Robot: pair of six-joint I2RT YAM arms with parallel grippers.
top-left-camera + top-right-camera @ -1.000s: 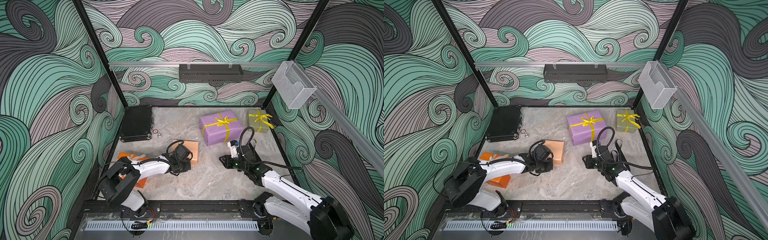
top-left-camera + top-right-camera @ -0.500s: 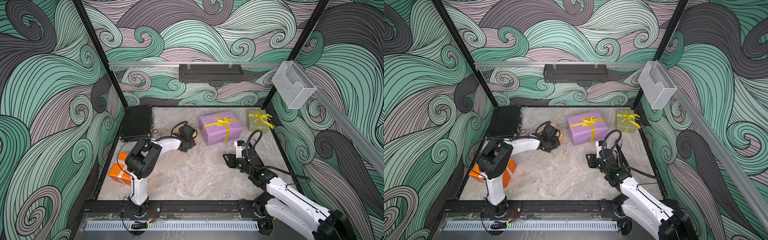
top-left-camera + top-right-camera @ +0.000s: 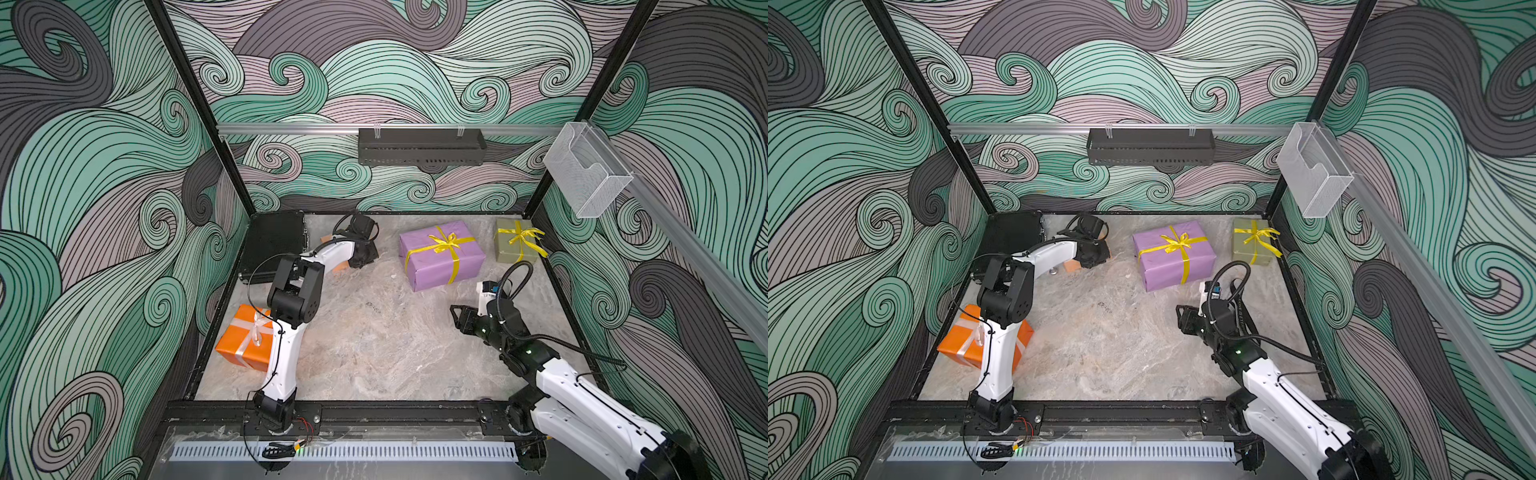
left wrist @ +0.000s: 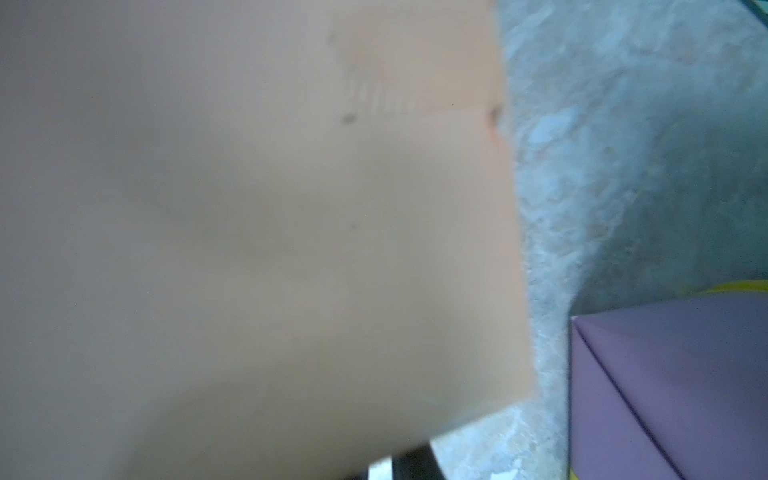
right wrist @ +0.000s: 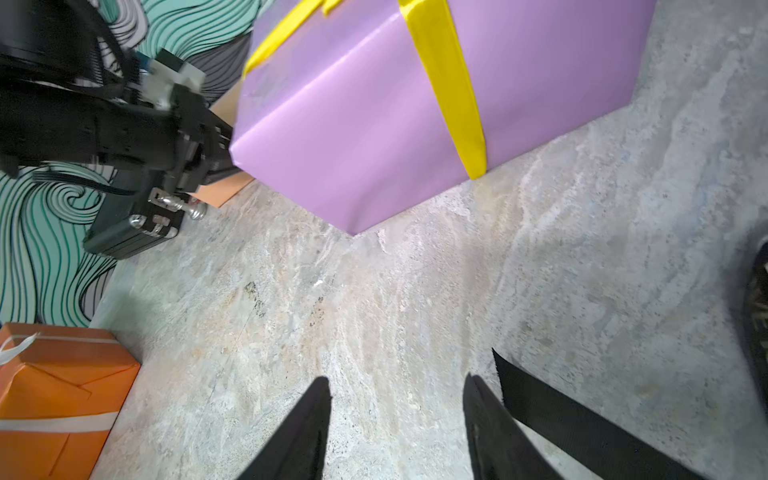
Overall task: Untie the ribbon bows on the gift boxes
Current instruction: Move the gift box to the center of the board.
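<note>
The tan-peach gift box [image 4: 249, 208] fills the left wrist view, blurred; only slivers of it [image 3: 338, 267] show under my left gripper [image 3: 365, 258] at the back of the table. How its jaws stand is hidden. The purple gift box [image 3: 442, 257] carries a tied yellow ribbon bow [image 3: 446, 241]. So does the olive box [image 3: 513, 249], with its bow [image 3: 524, 237]. The orange box [image 3: 245, 340] has a white ribbon bow [image 3: 255, 328]. My right gripper [image 5: 397, 378] hangs open over bare table, and a loose black ribbon strip [image 5: 582, 415] lies beside one finger.
A black hard case [image 3: 272, 245] lies at the back left, close to the left gripper. A black shelf [image 3: 419, 145] hangs on the back wall and a clear mesh bin [image 3: 586, 170] on the right wall. The left arm's elbow stands over the orange box.
The left gripper has swung from the table's middle to the back near the black case, with the tan-peach box moving along. The right jaws have spread wider and drawn back slightly.
</note>
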